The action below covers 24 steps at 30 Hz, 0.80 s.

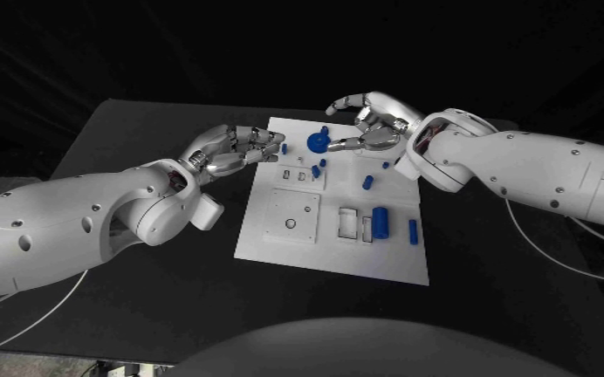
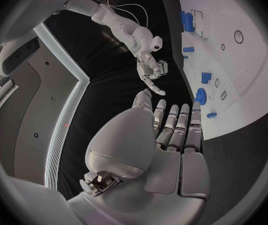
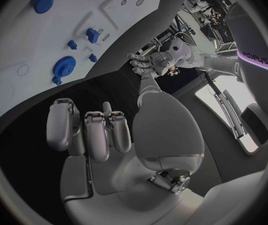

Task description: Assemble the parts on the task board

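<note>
In the head view, both robot hands hover at the upper edge of the white rectangular task board [image 1: 330, 220], flanking a round blue toothed gear [image 1: 318, 142]. The left robot hand [image 1: 236, 148] and right robot hand [image 1: 373, 124] look partly curled there. The wrist views show their fingers apart and holding nothing.

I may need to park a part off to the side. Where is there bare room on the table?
The black table is bare beside the task board, on its near left, and near right of it. The board's far end is crowded: left hand, right hand, blue gear.
</note>
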Motion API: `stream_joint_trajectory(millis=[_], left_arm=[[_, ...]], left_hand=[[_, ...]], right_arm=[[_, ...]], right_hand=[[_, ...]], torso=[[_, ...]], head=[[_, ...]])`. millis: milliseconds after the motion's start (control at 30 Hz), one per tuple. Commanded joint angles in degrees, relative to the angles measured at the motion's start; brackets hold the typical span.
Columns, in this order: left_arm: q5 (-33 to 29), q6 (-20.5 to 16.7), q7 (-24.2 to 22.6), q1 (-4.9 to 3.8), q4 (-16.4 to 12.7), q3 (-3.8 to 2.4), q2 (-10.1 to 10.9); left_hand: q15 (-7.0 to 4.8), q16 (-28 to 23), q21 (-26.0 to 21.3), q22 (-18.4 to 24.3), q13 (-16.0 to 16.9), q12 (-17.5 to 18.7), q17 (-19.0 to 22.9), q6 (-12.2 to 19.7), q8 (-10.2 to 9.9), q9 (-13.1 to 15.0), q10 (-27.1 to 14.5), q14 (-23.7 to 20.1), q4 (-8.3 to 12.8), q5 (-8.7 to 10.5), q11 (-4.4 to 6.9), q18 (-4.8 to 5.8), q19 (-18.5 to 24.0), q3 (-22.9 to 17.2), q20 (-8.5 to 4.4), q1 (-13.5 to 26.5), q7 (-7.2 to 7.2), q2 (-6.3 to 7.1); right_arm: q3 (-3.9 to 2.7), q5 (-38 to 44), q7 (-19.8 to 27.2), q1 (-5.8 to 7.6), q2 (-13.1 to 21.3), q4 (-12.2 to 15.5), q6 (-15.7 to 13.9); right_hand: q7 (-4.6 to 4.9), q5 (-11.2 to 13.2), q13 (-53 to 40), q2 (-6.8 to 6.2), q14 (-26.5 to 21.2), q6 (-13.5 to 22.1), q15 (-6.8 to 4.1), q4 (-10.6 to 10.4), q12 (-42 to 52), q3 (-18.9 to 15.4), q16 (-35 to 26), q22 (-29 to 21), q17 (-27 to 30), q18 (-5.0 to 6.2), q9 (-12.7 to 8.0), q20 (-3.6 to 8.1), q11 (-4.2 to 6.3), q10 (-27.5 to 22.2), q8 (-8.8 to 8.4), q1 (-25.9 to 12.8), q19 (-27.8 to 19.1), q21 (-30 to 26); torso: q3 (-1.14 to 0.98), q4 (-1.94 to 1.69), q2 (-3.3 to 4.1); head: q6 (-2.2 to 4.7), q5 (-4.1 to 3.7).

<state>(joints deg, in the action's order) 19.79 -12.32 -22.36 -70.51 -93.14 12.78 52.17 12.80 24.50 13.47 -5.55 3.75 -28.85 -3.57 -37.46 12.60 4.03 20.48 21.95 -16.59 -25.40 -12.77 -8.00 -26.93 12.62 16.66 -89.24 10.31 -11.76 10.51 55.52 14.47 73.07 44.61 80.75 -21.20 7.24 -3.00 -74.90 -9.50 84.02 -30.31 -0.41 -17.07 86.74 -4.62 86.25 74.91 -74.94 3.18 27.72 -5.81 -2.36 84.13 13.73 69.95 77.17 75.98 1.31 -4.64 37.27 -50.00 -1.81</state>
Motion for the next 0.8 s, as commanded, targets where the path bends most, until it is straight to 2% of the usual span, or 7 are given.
stream_joint_trajectory(millis=[33,300,400,500,633,733,800], left_arm=[[0.16,-0.08,0.05,-0.02,0.05,-0.04,-0.39],[5.59,-5.76,3.11,-0.83,-0.21,-0.15,-0.91],[10.34,-8.13,6.48,-2.27,-0.05,-0.2,-1.48],[16.3,-8.92,12.18,-4.39,0.41,-0.22,-2.51],[26.82,-5.13,24.91,-8.0,2.17,-0.25,-5.55],[32.23,-1.41,32.23,-9.52,3.48,-0.27,-7.9],[35.57,1.89,37.5,-10.45,4.57,-0.29,-9.91]], left_hand=[[0.17,0.3,0.02,0.07,-0.09,-0.34,-0.07,-0.1,0.1,-0.09,-0.09,0.35,-0.04,-0.15,-0.33,0.35,-0.21,-0.24,-0.07,-0.38,1.72,0.17],[-0.29,9.15,5.36,-1.97,2.53,-8.94,-2.3,-1.14,0.21,-0.04,8.95,11.51,-0.03,1.65,-2.15,0.0,-9.73,-0.04,-0.5,-0.03,0.92,1.19],[-4.19,19.71,10.61,-4.24,6.96,-18.85,-6.61,-2.13,0.36,0.02,16.73,21.0,-0.19,4.43,1.76,-2.37,-18.94,0.48,-1.87,0.73,1.53,1.53],[-8.72,35.44,18.75,-8.37,15.64,-33.74,-15.03,-4.74,1.18,0.22,24.91,30.36,-0.48,7.79,5.6,-1.11,-29.06,1.84,-7.02,3.05,0.59,1.74],[-11.63,62.85,33.08,-17.76,71.09,-59.02,-69.34,-13.99,6.12,1.64,59.26,58.38,0.29,11.64,9.38,-1.92,-36.63,5.68,-9.63,10.76,-2.41,0.98],[-13.13,65.37,47.88,-36.34,85.81,-61.13,-84.33,-19.37,10.02,3.47,69.21,66.82,0.04,11.45,10.73,0.05,-42.42,6.88,-10.86,13.54,-4.74,-0.1],[-14.45,65.5,56.6,-48.16,86.25,-61.15,-86.43,-22.2,12.51,5.21,69.52,68.05,-0.1,10.69,12.02,1.65,-46.28,7.43,-11.76,14.52,-6.23,-0.52]], right_arm=[[0.06,-2.34,0.99,0.63,1.98,2.06,-1.22],[0.2,-9.06,2.47,1.26,6.43,4.86,-2.43],[0.36,-9.77,2.17,1.3,7.85,5.57,-2.27],[0.57,-10.09,1.92,1.3,9.01,6.13,-2.17],[0.86,-10.22,1.55,1.25,10.34,6.73,-1.82],[1.02,-10.13,1.23,1.23,10.69,6.81,-1.4],[1.11,-9.94,1.02,1.21,10.88,6.86,-1.08]], right_hand=[[0.22,0.07,-12.37,0.36,1.64,-0.75,0.45,-0.06,-0.31,-0.96,-0.18,10.03,-10.96,0.59,-0.42,-0.54,-0.54,0.55,0.27,-1.94,-0.15,-0.35],[0.63,-0.16,-15.1,9.94,5.18,-5.86,0.63,0.44,3.26,-0.18,3.03,11.73,-14.24,-0.6,-0.32,-0.85,-0.78,5.87,4.02,-7.56,4.45,4.72],[0.42,-0.64,-15.1,11.81,5.98,-7.0,0.35,0.42,3.26,-0.88,3.75,12.55,-15.06,-1.23,0.27,-0.69,-0.6,5.87,5.92,-7.57,6.69,7.22],[0.31,-1.07,-15.1,12.7,5.98,-7.03,0.18,0.44,3.26,-1.63,3.75,13.32,-15.06,-1.81,0.71,-0.46,-0.4,5.87,7.11,-7.16,8.64,9.42],[0.22,-2.08,-15.1,13.84,5.98,-6.95,0.04,0.44,3.26,-2.59,3.75,14.0,-15.06,-2.35,1.16,-0.3,-0.31,5.87,8.45,-6.66,10.31,11.32],[0.23,-2.68,-15.1,14.36,5.98,-6.92,0.04,0.43,3.26,-2.79,3.75,14.11,-15.06,-2.43,1.28,-0.27,-0.3,5.87,8.83,-6.46,10.57,11.62],[0.26,-3.02,-15.1,14.59,5.98,-6.99,0.06,0.45,3.26,-2.92,3.75,14.15,-15.06,-2.46,1.36,-0.27,-0.31,5.87,9.1,-6.29,10.66,11.73]], torso=[[-0.06,0.02,-0.08],[-0.51,0.49,-0.51],[-0.83,0.86,-0.68],[-1.14,1.37,-0.9],[-1.55,2.05,-1.26],[-1.77,2.55,-1.55],[-1.91,2.86,-1.69]], head=[[0.0,-0.2],[0.0,0.2],[0.0,0.58],[0.0,1.13],[0.0,1.55],[0.0,1.79],[0.0,1.89]])
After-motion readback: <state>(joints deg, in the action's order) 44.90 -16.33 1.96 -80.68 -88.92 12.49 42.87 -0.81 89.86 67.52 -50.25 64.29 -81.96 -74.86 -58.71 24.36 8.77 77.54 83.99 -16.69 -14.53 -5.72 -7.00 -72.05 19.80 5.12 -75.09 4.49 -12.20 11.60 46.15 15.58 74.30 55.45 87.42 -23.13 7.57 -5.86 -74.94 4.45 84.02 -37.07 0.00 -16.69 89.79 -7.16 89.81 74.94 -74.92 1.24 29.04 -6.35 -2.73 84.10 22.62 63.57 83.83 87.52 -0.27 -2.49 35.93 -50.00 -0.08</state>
